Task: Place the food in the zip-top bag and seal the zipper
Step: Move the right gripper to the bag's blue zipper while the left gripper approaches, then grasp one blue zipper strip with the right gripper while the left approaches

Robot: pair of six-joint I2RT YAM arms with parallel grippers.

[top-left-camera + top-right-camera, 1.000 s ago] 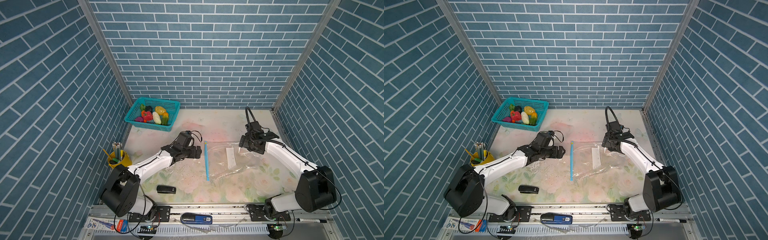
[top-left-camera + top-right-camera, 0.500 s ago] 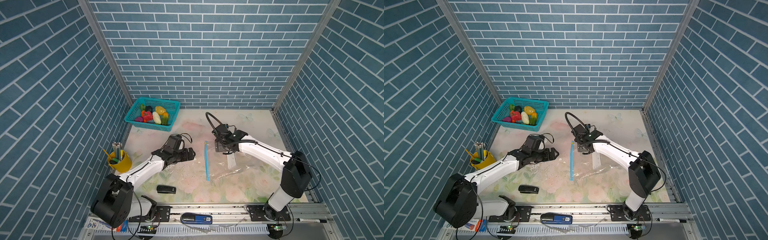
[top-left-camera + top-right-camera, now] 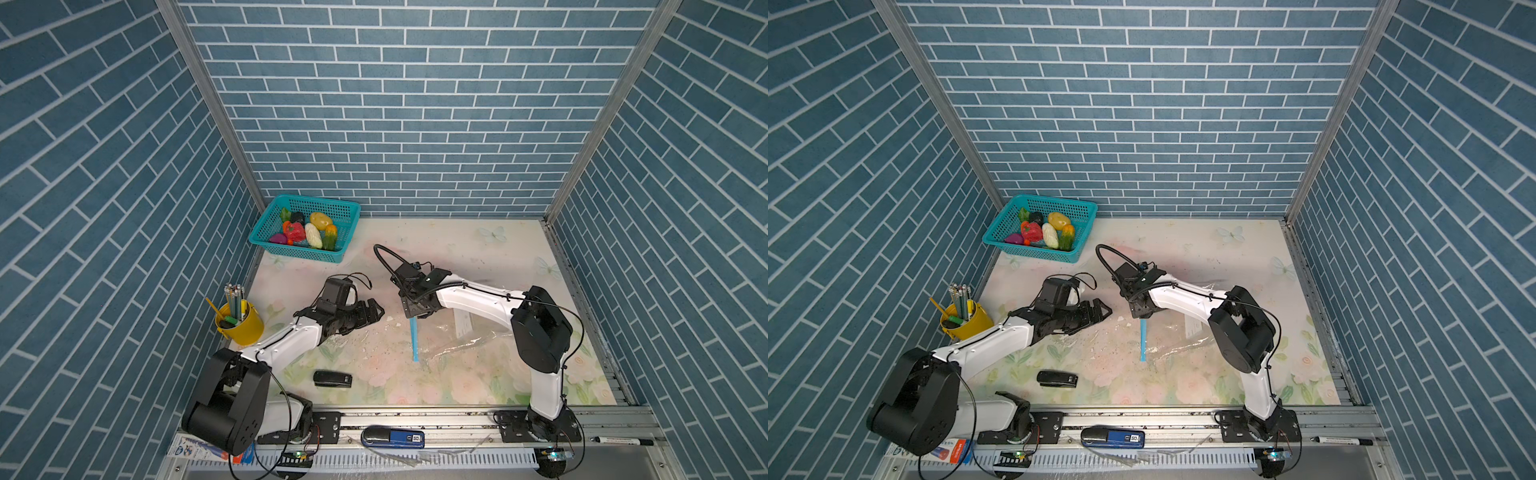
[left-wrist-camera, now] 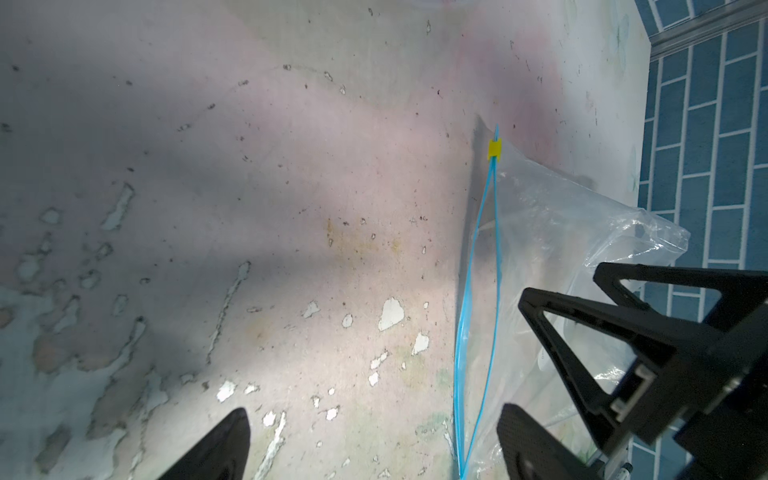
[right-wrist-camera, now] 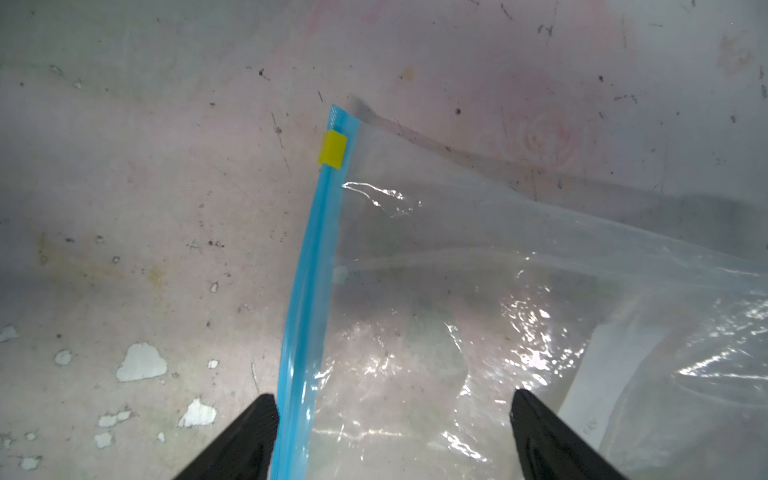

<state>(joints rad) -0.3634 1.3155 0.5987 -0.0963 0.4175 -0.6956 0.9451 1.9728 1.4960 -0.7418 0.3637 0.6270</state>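
— Where do we see the food (image 3: 305, 233)?
— In the teal basket (image 3: 297, 252), at the far left corner of the tabletop (image 3: 478, 257).
— And the bag (image 3: 449, 336)?
— It lies flat right of the middle, well apart from the basket. Its blue zipper (image 3: 413, 338) runs near to far along its left edge. In the left wrist view we see the two strips parted, with the yellow slider (image 5: 332, 148) at the far end.
— The end effectors?
— The left end effector (image 3: 376, 311) has its jaws spread wide and holds nothing, just left of the zipper. The right end effector (image 5: 392, 415) is low over the zipper's far end, jaws apart. The strip lies between them, close to one, and we see nothing clamped.
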